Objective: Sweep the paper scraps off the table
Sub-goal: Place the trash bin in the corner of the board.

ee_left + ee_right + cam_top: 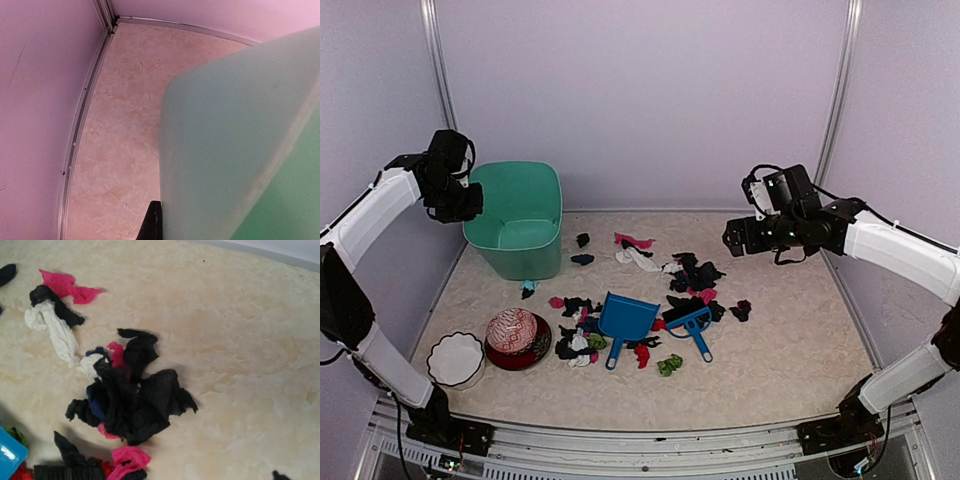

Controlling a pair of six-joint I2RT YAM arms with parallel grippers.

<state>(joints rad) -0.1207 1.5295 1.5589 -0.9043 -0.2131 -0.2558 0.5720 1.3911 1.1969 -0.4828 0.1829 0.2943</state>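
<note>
scraps (690,275): table (790,340) middle, off front edge
left gripper (462,208): jaws together, bin (520,250) rim, 10 o'clock
right gripper (732,240): jaws apart, 3 o'clock

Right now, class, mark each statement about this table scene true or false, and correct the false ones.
1. The blue dustpan lies on the table among the paper scraps. True.
2. The right gripper holds the brush. False: it hangs open above the table, and the brush lies beside the blue dustpan.
3. The green bin is full of scraps. False: what shows of its inside is bare.
4. The left gripper is shut, close beside the green bin. True.
5. Every scrap is black. False: pink, white and green ones show too.
</note>
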